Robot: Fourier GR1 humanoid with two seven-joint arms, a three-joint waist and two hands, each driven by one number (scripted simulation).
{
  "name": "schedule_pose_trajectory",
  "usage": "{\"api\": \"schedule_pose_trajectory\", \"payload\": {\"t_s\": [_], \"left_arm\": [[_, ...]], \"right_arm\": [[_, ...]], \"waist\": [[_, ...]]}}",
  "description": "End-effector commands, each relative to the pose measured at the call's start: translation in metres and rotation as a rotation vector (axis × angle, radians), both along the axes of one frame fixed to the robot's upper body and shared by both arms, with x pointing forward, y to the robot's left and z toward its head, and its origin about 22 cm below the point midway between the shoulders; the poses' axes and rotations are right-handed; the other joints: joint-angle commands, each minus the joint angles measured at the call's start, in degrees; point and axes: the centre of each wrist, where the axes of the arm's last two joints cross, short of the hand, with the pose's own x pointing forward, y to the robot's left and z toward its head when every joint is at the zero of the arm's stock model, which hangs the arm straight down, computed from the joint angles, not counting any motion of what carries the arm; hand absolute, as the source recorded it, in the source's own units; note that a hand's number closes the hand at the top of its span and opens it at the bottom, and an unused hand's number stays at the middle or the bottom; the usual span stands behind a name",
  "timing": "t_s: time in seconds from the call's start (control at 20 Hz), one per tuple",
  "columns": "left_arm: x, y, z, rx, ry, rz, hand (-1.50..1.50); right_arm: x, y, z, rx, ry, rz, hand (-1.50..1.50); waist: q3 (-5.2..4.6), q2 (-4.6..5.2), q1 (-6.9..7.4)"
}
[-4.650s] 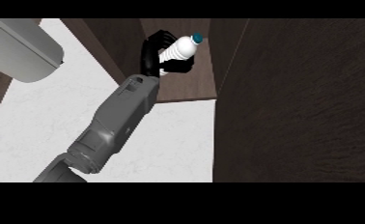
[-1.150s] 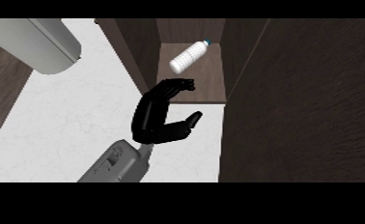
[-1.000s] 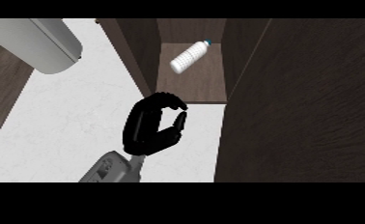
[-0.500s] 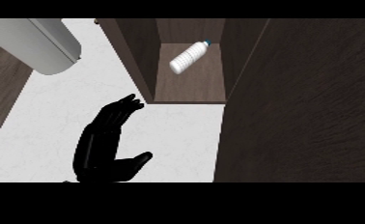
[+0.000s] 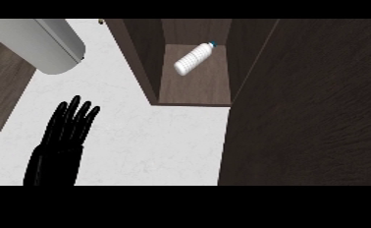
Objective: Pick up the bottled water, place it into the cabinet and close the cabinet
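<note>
Entering from the lower edge at about 8 o'clock, the left hand (image 5: pixel 62 138) lies over the white counter (image 5: pixel 159 143) with its fingers (image 5: pixel 85 116) straight and slightly fanned, tips toward 12 o'clock. It holds nothing and touches nothing visible. Thumb not distinguishable against the black of the palm.

Bottled water (image 5: pixel 193 59): well apart from the hand, toward 1 o'clock of it, lying on its side on the floor of the cabinet (image 5: pixel 141 60). Body white with fine ribbing; small blue-green cap at the upper end, pointing toward 1 o'clock. It rests diagonally in the back half of the compartment. Whether it touches the back wall cannot be told.

Edges: the cabinet's left wall runs from 12 o'clock down to the front lip of the shelf (image 5: pixel 196 92) near the view's centre. The front half of the shelf is bare between bottle and lip. A dark wood-grain panel (image 5: pixel 304 104) fills the view from 1 to 5 o'clock and borders the compartment's right side.

Open room: bare counter between the hand and the cabinet's front lip. A large pale grey cylinder (image 5: pixel 43 45) sits at 10 o'clock, beyond the fingertips and apart from them. A dark wood strip (image 5: pixel 11 84) bounds the counter at 9 o'clock.
</note>
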Motion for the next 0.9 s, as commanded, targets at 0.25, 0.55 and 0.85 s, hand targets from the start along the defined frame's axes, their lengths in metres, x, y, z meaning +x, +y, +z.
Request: {"api": "schedule_pose_trajectory", "payload": {"t_s": [0.25, 0.55, 0.85], "left_arm": [[-0.014, 0.039, 0.009, -0.013, 0.013, 0.015, -1.5], [-0.024, 0.065, 0.02, 0.002, 0.004, -0.018, -1.5], [-0.026, 0.074, 0.023, 0.0, -0.007, -0.064, -1.5]], "right_arm": [[0.0, 0.019, 0.044, -0.112, -0.149, 0.197, 1.5], [0.0, 0.041, 0.027, 0.1, -0.04, 0.145, 1.5], [0.006, 0.046, 0.024, 0.086, -0.05, 0.198, 1.5]], "waist": [[-0.44, 0.09, 1.32], [-0.31, 0.88, 3.86], [-0.39, 1.76, 5.86]]}}
